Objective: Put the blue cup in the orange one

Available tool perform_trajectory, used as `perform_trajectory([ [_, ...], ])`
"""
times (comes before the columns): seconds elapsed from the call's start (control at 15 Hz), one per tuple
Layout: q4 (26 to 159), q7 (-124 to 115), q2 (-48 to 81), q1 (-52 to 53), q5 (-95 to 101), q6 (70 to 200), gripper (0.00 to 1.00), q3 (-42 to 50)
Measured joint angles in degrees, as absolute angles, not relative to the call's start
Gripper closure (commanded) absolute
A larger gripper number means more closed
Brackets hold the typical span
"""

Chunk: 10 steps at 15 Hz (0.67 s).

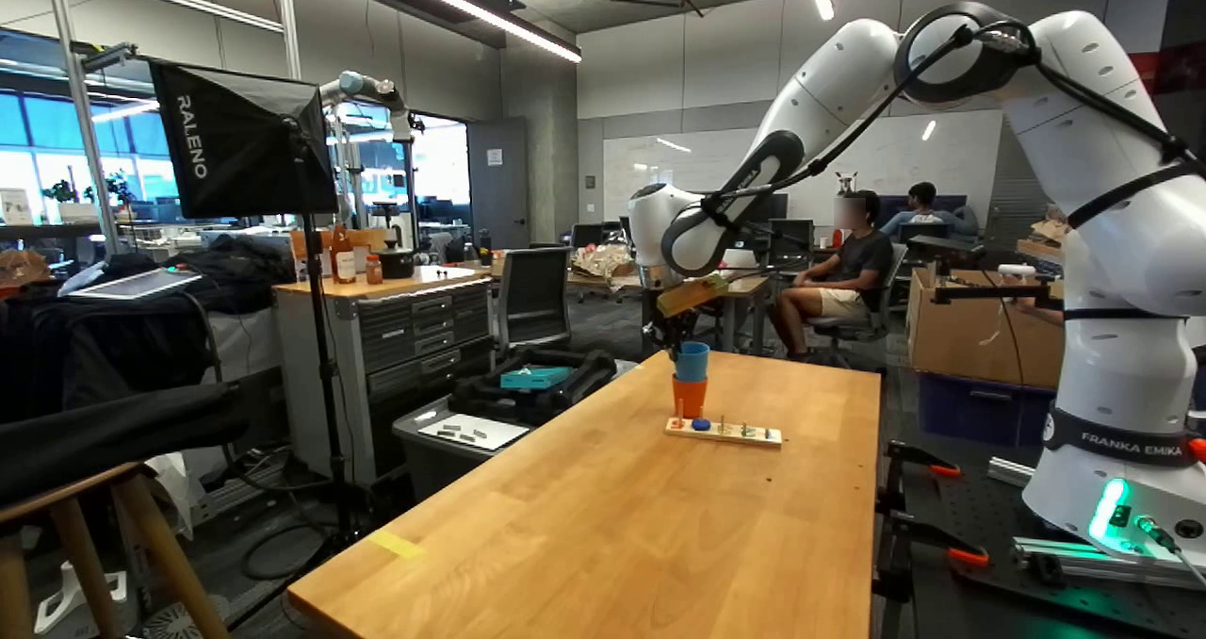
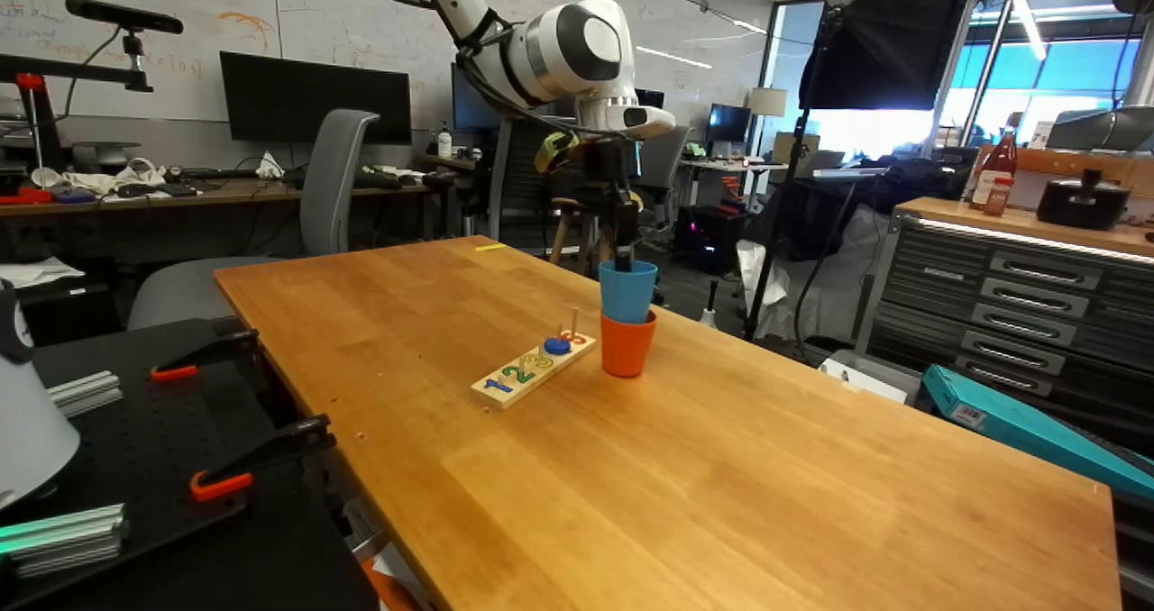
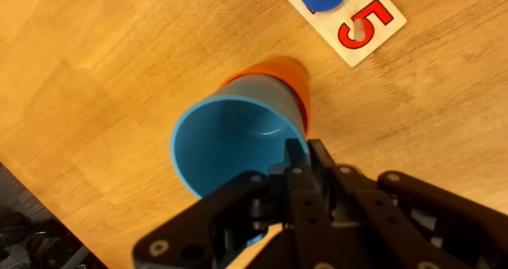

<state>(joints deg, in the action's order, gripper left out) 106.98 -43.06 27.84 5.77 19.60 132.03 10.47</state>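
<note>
The white, jointed robot arm (image 1: pixel 829 88) reaches over the long, rectangular wooden table (image 2: pixel 739 467), its black two-finger gripper (image 3: pixel 304 144) pointing down. Jaw state: nearly together, but opening, letting go of the rim of the tapered, bright-blue plastic cup (image 2: pixel 628 294). In the wrist view, one fingertip is inside this cup and the opposite one is at its outer face. From where I stand, the blue cup is close to upright, its base within the mouth of the tapered, orange-red plastic cup (image 2: pixel 627 348); its upper part projects above the orange rim. Depth of the base: hidden. The orange cup stands upright on the table. Near it lies the flat, pale wooden peg board (image 2: pixel 545 372) with coloured numerals, red 5 end closest. A round blue disc (image 2: pixel 557 346) is fitted over one peg.
</note>
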Motion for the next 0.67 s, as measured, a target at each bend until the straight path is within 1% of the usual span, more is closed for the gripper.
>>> perform_trajectory([
  [0.27,105.9,-41.6,27.6,5.7,16.0,131.9,0.26,9.4],
  [0.4,104.8,-38.9,26.9,5.4,12.1,130.8,0.12,8.4],
  [0.47,104.0,-36.5,26.3,4.9,9.3,129.3,0.04,7.4],
  [0.53,103.1,-33.4,25.4,4.3,6.2,127.2,0.01,6.2],
  [0.67,101.1,-27.3,23.2,3.1,0.7,121.9,0.00,4.2],
])
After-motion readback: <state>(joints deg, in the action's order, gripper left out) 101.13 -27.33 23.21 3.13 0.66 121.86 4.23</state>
